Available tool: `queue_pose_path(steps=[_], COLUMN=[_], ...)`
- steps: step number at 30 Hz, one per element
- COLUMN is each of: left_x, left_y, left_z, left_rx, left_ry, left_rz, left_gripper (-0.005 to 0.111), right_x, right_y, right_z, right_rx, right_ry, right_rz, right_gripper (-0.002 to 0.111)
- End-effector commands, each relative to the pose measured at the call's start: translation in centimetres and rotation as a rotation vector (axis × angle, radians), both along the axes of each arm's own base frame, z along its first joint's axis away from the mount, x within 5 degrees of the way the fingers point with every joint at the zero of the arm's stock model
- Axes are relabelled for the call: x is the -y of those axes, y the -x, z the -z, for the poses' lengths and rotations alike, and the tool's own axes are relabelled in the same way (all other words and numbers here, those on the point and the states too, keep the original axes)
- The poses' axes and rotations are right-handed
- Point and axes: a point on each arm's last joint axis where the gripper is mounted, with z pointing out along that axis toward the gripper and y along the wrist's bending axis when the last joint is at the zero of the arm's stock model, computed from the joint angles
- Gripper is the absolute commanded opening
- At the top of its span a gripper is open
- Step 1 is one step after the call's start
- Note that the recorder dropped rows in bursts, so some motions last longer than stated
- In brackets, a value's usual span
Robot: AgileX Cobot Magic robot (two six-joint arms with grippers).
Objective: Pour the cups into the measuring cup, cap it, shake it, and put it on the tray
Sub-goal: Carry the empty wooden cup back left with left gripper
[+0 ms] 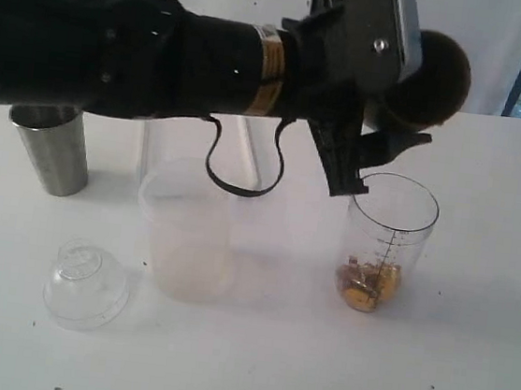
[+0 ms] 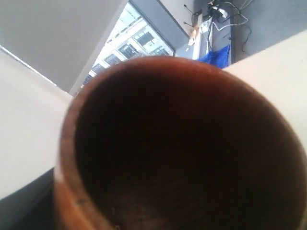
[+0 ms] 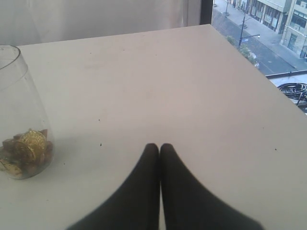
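My left jaws pinch the wooden cup (image 1: 432,78), tipped over just above the upright measuring cup (image 1: 389,243), whose open mouth lies straight below. Gold pieces (image 1: 366,284) sit in its bottom. My right jaws are pressed together, empty, high over the bench (image 3: 192,86) beside it. The clear domed lid (image 1: 85,285), probably the cap, lies nearer my left arm.

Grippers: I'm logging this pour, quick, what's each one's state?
Left gripper: closed on the wooden cup.
Right gripper: shut, holding nothing.
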Motion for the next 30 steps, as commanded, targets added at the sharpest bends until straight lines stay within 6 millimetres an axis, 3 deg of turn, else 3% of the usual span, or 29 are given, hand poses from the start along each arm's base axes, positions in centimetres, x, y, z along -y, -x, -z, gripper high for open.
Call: queue_pose_path(steps=[1, 6, 10, 16, 20, 24, 30], left_x=[-2.9, -6.5, -11.4, -19.5, -26.0, -31.6, -39.2], left_y=[2.0, 3.6, 2.6, 0.4, -1.5, -2.4, -3.4], left_z=[-0.6, 0.0, -1.1, -2.1, -1.3, 0.0, 2.9], left_rx=[-0.14, -0.214, -0.272, -0.337, -0.398, -0.45, -0.308], left_ry=[0.059, 0.047, 0.083, 0.309, 0.466, 0.769, 0.986], left_rz=[-0.082, -0.237, -0.534, -0.754, -0.979, -1.012, -1.285], left_gripper=[0.0, 0.0, 0.0, 0.0, 0.0, 0.0, 0.0], right_x=[0.0, 0.0, 0.0, 0.0, 0.0, 0.0, 0.0], right_y=[0.0, 0.0, 0.0, 0.0, 0.0, 0.0, 0.0], right_z=[0.0, 0.0, 0.0, 0.0, 0.0, 0.0, 0.0], right_rx=[0.009, 0.009, 0.009, 0.009, 0.009, 0.009, 0.009], right_ry=[0.0, 0.0, 0.0, 0.0, 0.0, 0.0, 0.0], right_rz=[-0.002, -0.002, -0.002, -0.002, -0.002, -0.002, -0.002], right_gripper=[0.0, 0.0, 0.0, 0.0, 0.0, 0.0, 0.0])
